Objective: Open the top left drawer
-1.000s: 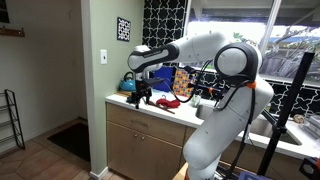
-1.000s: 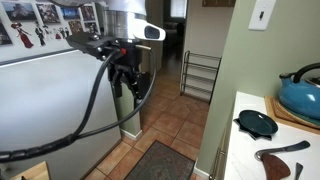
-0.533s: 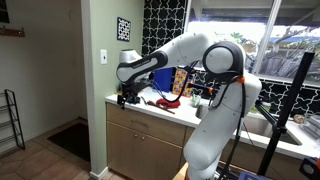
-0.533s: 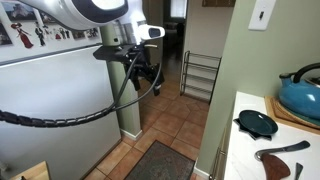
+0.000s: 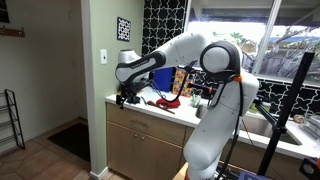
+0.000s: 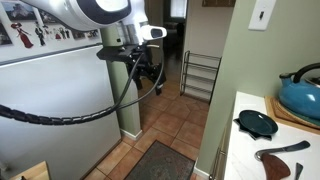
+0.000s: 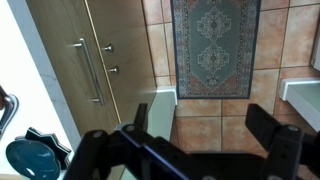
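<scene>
The top left drawer (image 5: 148, 123) is a shallow light-brown wood front with a bar handle, just under the white countertop (image 5: 150, 106). It looks closed. In the wrist view, seen from above, its front (image 7: 62, 60) carries the long bar handle (image 7: 89, 70). My gripper (image 5: 124, 99) hangs at the counter's left end, above and in front of the drawer, not touching it. It is open and empty, with both black fingers spread over the tiled floor (image 7: 195, 135). It also shows in mid-air in an exterior view (image 6: 152, 78).
A blue teapot (image 6: 303, 92), a black trivet (image 6: 256, 122) and a red utensil (image 6: 280, 152) lie on the counter. A green wall corner (image 5: 95, 90) stands beside the cabinet. A patterned rug (image 7: 215, 45) lies on the floor. A metal rack (image 6: 200, 75) stands farther back.
Over the last second my gripper swung from in front of the counter out past its left end and a little lower. In the last half second it has hardly moved.
</scene>
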